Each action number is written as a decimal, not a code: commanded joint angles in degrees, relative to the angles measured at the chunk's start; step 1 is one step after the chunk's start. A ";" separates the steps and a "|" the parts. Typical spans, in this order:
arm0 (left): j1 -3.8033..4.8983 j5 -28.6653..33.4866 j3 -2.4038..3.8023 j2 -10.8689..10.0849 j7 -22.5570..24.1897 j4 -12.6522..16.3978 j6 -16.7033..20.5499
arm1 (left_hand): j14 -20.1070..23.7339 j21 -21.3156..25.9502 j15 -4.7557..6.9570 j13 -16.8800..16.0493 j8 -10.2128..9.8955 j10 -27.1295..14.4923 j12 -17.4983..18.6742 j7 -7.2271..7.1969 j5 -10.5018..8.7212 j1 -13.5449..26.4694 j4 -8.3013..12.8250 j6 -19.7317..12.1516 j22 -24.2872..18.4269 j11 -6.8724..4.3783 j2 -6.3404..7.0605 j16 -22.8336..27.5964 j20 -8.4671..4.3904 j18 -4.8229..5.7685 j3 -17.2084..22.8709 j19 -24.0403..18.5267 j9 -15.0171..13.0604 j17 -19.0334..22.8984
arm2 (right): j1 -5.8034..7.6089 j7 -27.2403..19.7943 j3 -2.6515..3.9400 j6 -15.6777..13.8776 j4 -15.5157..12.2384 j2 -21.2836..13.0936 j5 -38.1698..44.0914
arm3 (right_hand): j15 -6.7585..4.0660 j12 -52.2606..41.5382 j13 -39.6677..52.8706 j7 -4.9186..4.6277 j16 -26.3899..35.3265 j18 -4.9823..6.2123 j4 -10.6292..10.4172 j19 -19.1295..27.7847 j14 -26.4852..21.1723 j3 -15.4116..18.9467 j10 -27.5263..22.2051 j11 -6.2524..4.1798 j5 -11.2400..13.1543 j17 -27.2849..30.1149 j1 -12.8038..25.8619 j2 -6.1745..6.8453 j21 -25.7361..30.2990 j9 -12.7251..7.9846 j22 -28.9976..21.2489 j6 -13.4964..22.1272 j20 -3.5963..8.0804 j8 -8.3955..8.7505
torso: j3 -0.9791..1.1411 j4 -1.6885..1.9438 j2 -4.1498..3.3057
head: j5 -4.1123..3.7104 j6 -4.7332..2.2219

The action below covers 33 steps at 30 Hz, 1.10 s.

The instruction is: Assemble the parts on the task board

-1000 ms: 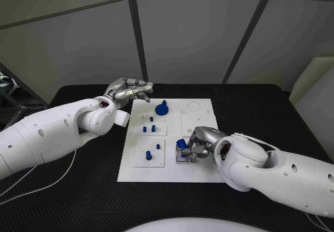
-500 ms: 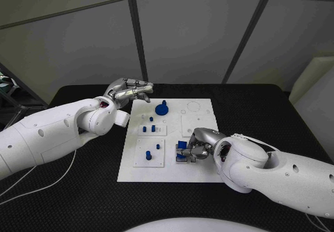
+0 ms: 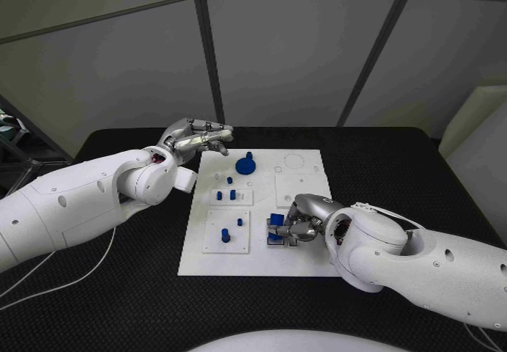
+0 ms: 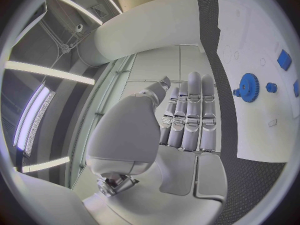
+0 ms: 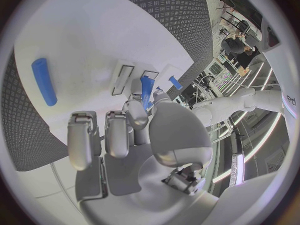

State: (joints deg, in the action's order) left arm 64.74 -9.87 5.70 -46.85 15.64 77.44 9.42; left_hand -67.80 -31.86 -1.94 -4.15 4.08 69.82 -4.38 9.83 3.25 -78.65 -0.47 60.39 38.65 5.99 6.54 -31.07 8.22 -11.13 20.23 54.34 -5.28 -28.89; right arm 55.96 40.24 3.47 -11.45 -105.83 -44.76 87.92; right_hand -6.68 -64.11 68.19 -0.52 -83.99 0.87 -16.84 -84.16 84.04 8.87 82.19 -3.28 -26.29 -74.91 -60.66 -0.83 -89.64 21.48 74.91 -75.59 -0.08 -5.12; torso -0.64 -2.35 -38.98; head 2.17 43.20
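Pinching a blue part [image 3: 275, 219] in right hand [image 3: 299, 221] at board's [image 3: 306, 257] near right; left hand [image 3: 196, 136] hovering empty, fingers loosely extended, beyond far-left corner.

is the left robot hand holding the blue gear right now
No. The left robot hand is raised past the task board's far corner with nothing in it, and the blue gear lies on the board apart from it.

One white board [image 3: 299, 257] on one black table [image 3: 423, 169], two silver hands [image 3: 198, 137] [image 3: 301, 219], one blue gear [image 3: 246, 166], about six small blue pegs and blocks [image 3: 225, 235]
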 commanded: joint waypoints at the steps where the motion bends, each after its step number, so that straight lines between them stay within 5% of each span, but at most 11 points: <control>1: 0.09 0.18 0.02 0.03 0.09 0.06 -0.70 | 0.04 0.26 -0.21 -0.06 -0.26 -0.37 0.34 -0.05 -0.39 0.53 0.04 -0.31 -0.08 0.06 0.22 0.21 0.10 0.79 -0.28 0.44 0.06 0.03 | 0.04 3.29 0.00 -1.52 -0.42 -0.20 0.57 | -0.09 0.31 -0.18 -0.06 -0.05 -0.87 0.03 -5.84 3.59 0.82 0.21 -0.02 0.56 -3.81 0.96 1.37 -0.36 0.23 15.09 0.33 0.36 0.51 | 0.05 -0.03 0.02 | 0.08 0.00; 6: 0.08 0.18 -0.01 0.06 0.05 -0.03 -0.76 | 0.04 0.26 -0.21 -0.06 -0.26 -0.37 0.34 -0.05 -0.39 0.53 0.04 -0.31 -0.08 0.06 0.22 0.21 0.10 0.79 -0.28 0.44 0.06 0.03 | 0.04 -1.35 -0.01 -6.29 -1.11 -1.25 2.56 | 0.23 3.81 -2.60 -0.61 1.14 -0.87 -0.05 -5.84 3.10 -0.28 -1.15 0.43 0.59 -1.94 0.73 5.88 -0.36 0.38 15.09 1.97 0.11 1.39 | 0.01 -0.01 0.07 | 0.03 -0.11; 14: 0.08 0.18 -0.11 0.07 0.07 -0.12 -0.78 | 0.06 0.30 -0.22 -0.06 -0.26 -0.39 0.34 -0.04 -0.39 0.55 0.02 -0.33 -0.11 0.07 0.23 0.23 0.10 0.79 -0.31 0.45 0.06 0.03 | 0.04 -7.85 -0.04 -10.22 -2.09 -3.56 5.98 | 0.96 5.74 -3.59 -1.84 2.03 -0.80 0.36 -5.71 2.89 -2.35 -2.18 1.39 0.73 -0.87 -6.27 9.54 -0.12 -0.09 14.88 6.82 -0.50 1.59 | 0.00 -0.06 0.11 | 0.05 -0.31; 22: 0.08 0.18 -0.27 0.05 0.10 -0.16 -0.82 | 0.06 0.30 -0.22 -0.06 -0.26 -0.39 0.34 -0.04 -0.39 0.55 0.02 -0.33 -0.11 0.07 0.23 0.23 0.10 0.79 -0.31 0.45 0.06 0.03 | 0.04 -13.69 -0.07 -10.76 -2.95 -5.85 11.09 | 1.51 6.36 -3.68 -2.66 2.43 -0.74 1.85 -5.61 2.84 -2.98 -2.70 2.04 0.82 -0.52 -13.32 10.54 0.07 -0.52 14.72 9.56 -1.07 1.52 | 0.01 0.00 0.06 | 0.08 -0.54; 28: 0.06 0.18 -0.36 0.04 0.12 -0.16 -0.84 | 0.06 0.30 -0.22 -0.06 -0.26 -0.39 0.34 -0.04 -0.39 0.55 0.02 -0.33 -0.11 0.07 0.23 0.23 0.10 0.79 -0.31 0.45 0.06 0.03 | 0.04 -22.86 -0.06 -9.98 -3.12 -6.44 14.55 | 2.15 3.60 -1.21 -3.90 1.78 -0.25 6.99 -4.71 3.05 -6.68 -2.62 2.74 0.09 -1.95 -24.35 9.31 1.80 -2.28 13.30 13.86 -1.57 1.69 | 0.01 0.04 0.00 | 0.13 -0.67; 30: 0.06 0.18 -0.38 0.05 0.12 -0.16 -0.85 | 0.08 0.35 -0.22 -0.06 -0.26 -0.42 0.35 -0.03 -0.40 0.53 0.03 -0.36 -0.14 0.08 0.24 0.25 0.11 0.79 -0.33 0.46 0.07 0.03 | 0.04 -25.26 -0.05 -9.26 -3.01 -6.45 15.89 | 1.93 3.70 -1.13 -3.98 1.84 -0.14 8.53 -4.52 2.99 -8.17 -3.27 2.23 0.26 -1.99 -27.14 9.35 2.17 -3.15 13.01 15.30 -1.60 1.70 | 0.01 0.06 0.01 | 0.15 -0.69; 33: 0.05 0.18 -0.40 0.04 0.12 -0.16 -0.86 | 0.08 0.37 -0.22 -0.06 -0.27 -0.43 0.35 -0.03 -0.40 0.52 0.04 -0.37 -0.15 0.08 0.25 0.26 0.11 0.79 -0.35 0.46 0.07 0.03 | 0.04 -27.98 -0.03 -7.92 -2.75 -6.38 18.29 | 1.08 3.67 -0.96 -2.16 1.69 -0.03 10.07 -4.33 3.00 -10.33 -4.10 1.02 0.99 -2.50 -29.39 9.83 2.51 -4.68 12.75 17.72 -0.97 1.67 | -0.01 0.08 0.01 | 0.20 -0.68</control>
State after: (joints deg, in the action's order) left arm 64.73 -9.87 5.28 -46.83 15.52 77.24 9.19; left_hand -67.79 -31.87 -1.94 -4.15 4.08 69.83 -4.38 9.82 3.01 -78.65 -0.47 60.39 38.54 5.98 6.55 -31.07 8.22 -11.13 20.23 54.34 -5.29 -28.90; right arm 55.94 19.37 3.41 -20.49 -108.62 -51.18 101.26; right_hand -4.99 -60.88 67.58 -3.05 -82.04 0.86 -7.03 -84.16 83.92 -0.82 78.45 -1.67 -25.52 -74.95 -88.78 9.53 -87.37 17.13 74.91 -58.47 -1.34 -3.77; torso -0.62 -2.33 -38.95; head 2.32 42.51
